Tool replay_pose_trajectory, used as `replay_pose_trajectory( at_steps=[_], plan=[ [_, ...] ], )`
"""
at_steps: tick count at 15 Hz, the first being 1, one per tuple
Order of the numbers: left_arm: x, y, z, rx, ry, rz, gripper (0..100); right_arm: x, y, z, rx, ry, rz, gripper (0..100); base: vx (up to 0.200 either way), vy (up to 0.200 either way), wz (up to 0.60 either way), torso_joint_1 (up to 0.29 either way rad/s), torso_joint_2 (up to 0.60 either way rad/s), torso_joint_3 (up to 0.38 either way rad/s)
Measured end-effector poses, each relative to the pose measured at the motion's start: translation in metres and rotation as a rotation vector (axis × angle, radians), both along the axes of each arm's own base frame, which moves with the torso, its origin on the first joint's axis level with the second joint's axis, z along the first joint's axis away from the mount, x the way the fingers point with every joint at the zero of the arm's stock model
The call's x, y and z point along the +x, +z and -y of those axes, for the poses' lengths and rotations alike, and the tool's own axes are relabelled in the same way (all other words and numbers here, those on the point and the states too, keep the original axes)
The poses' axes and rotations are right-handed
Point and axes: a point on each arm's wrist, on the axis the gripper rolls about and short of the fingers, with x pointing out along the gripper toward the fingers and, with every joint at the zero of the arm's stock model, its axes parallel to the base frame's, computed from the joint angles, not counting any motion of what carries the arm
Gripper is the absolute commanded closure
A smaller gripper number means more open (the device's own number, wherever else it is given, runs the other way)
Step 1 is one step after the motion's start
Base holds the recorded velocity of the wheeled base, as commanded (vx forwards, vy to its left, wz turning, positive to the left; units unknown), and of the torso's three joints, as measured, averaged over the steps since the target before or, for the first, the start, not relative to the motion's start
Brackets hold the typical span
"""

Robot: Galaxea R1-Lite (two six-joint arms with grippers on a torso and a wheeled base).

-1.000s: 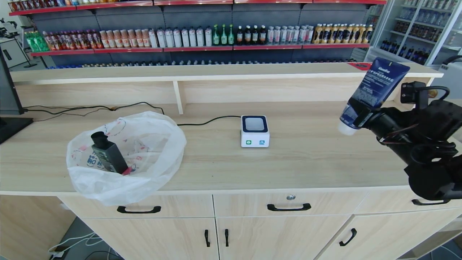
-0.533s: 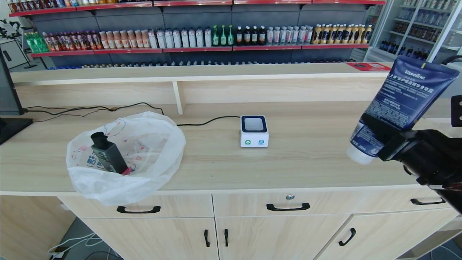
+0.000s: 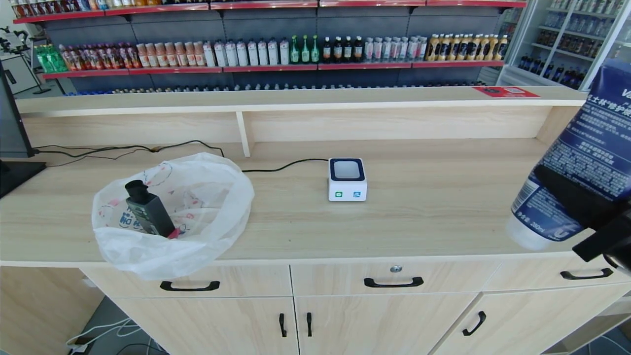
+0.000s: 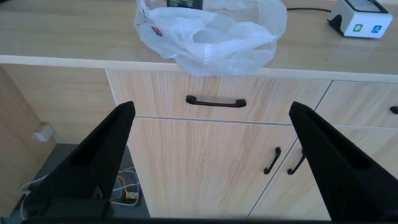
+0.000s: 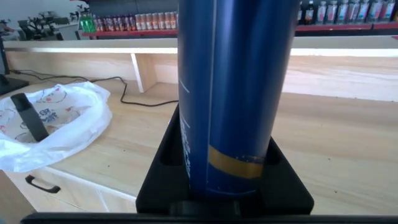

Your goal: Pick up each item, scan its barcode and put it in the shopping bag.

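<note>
- Blue tube (image 3: pixel 591 143), pinched in right jaws, has been brought fwd over last sec: from above the right rear of the tabletop (image 3: pixel 434 212) to its right front edge, cap down, tilted.
- Scanner (image 3: pixel 347 178) at tabletop centre is well apart from it, so scan judged still pending. Shopping bag (image 3: pixel 207 197) at left front comes after.
- Left jaws are spread and empty, below tabletop front edge.

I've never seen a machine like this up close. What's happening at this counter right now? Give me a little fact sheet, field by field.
Right pincer: shut on a blue tube, tilted with its cap end lowest, at the right side
Left pincer: open, empty, low in front of the drawers
Scanner: small white box mid-counter, nothing over it
Shopping bag: white plastic, open, at the left
In the bag: one dark bottle, leaning
Stage: tube away from scanner, outside bag
</note>
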Motion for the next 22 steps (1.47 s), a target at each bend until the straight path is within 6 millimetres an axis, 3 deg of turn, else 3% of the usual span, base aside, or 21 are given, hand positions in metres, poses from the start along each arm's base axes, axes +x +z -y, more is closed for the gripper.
replay_pose_trajectory(
  at_steps=[6, 11, 16, 22],
  plan=[
    [0.0, 0.0, 0.0, -0.001, 0.0, 0.0, 0, -0.027, 0.005, -0.003, 0.011, 0.099, 0.006, 100, 0.0, 0.0, 0.0, 0.0, 0.0, 0.0],
    [0.0, 0.0, 0.0, -0.001, -0.001, 0.0, 0, -0.035, 0.006, -0.006, 0.199, 0.273, -0.083, 100, 0.0, 0.0, 0.0, 0.0, 0.0, 0.0],
    [0.0, 0.0, 0.0, 0.0, 0.0, 0.0, 0, -0.047, -0.024, -0.005, 0.164, 0.422, -0.208, 100, 0.0, 0.0, 0.0, 0.0, 0.0, 0.0],
    [0.0, 0.0, 0.0, -0.001, -0.001, 0.0, 0, -0.075, -0.04, -0.007, 0.164, 0.717, -0.287, 100, 0.0, 0.0, 0.0, 0.0, 0.0, 0.0]
  ],
)
